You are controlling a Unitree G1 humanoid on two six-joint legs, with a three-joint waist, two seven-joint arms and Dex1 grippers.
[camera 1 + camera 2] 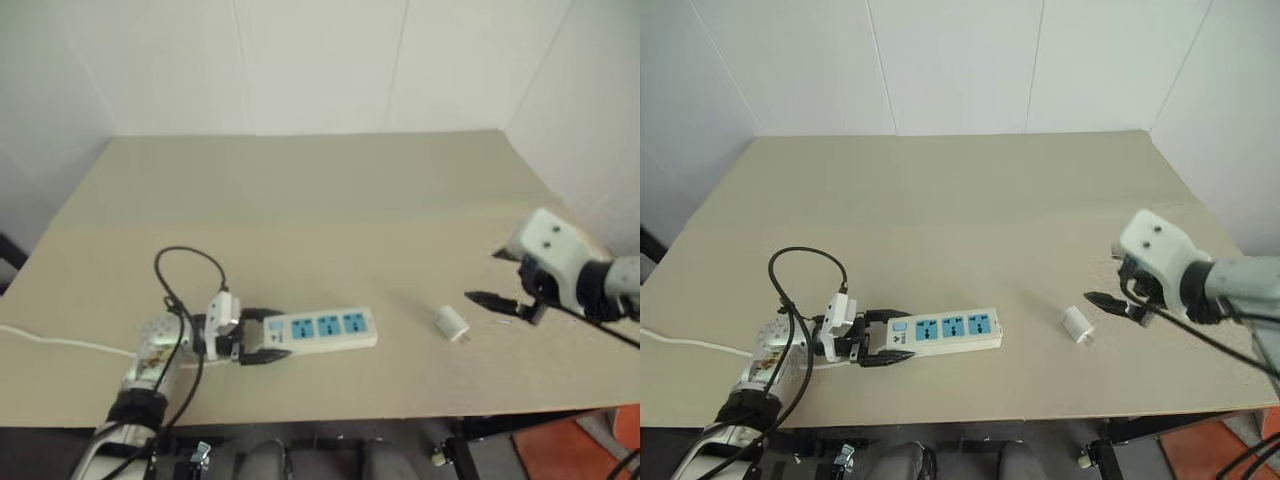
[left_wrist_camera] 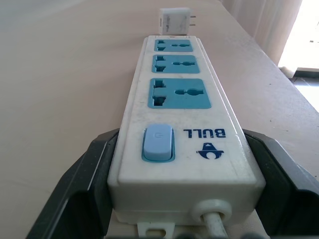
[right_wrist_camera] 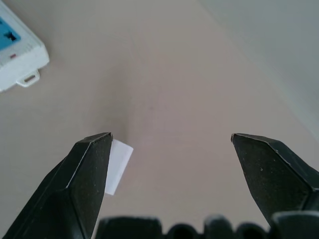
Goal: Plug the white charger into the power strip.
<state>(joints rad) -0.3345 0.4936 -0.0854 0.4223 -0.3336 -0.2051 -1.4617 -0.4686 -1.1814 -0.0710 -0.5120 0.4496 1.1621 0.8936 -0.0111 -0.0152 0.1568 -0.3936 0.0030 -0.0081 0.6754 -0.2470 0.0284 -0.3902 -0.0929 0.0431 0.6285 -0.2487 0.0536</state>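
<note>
At the left of the tan worktop [image 1: 330,200], the left end effector [image 1: 262,340] is seen lying low on the surface, its two black fingers [image 2: 82,184] set around the switch end of the power strip [image 1: 325,328]. In the left wrist view one finger is pressed against each long side of the strip, so the strip is gripped between them. The strip lies flat, its three blue sockets facing up, extending rightward from the end effector. A thin white cord [image 1: 60,342] is seen running off toward the left edge of the worktop.

Further right, the white charger [image 1: 452,324] is found lying on its side on the worktop, apart from the free end of the strip, its prongs pointing right.

At the far right, the right end effector [image 1: 505,305] is held above the surface, just beside the charger on its right, not touching it. Its fingers [image 3: 84,184] are spread wide and nothing is held between them.
</note>
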